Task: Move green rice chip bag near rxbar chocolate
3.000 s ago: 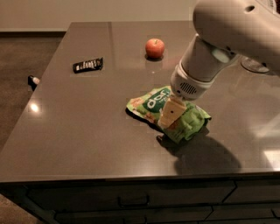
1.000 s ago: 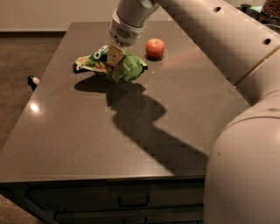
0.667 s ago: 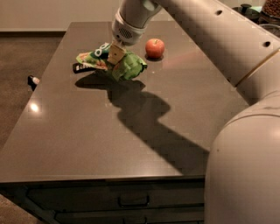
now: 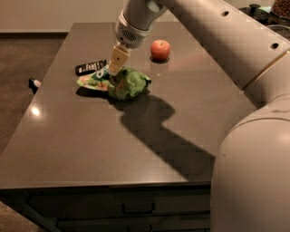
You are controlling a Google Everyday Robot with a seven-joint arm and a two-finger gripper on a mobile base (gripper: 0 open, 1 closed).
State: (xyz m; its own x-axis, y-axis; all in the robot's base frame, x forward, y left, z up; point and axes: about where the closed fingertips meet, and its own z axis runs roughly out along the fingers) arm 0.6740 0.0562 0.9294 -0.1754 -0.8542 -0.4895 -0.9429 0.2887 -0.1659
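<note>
The green rice chip bag is crumpled and sits low over the table's back left, its left end next to the rxbar chocolate, a small black wrapper with white lettering. My gripper comes down from above onto the bag's middle and is opening to let it go. A shadow under the bag's left end shows that this end is slightly off the surface. The bag's logo side is partly hidden by the gripper.
A red apple stands behind and to the right of the bag. The dark table stretches toward me. My arm crosses the right side. A small dark object lies past the table's left edge. Dark containers stand at the far right.
The gripper carried the bag from the table's middle to the back left beside the black bar. Over the last second it has let the bag go onto the table.
</note>
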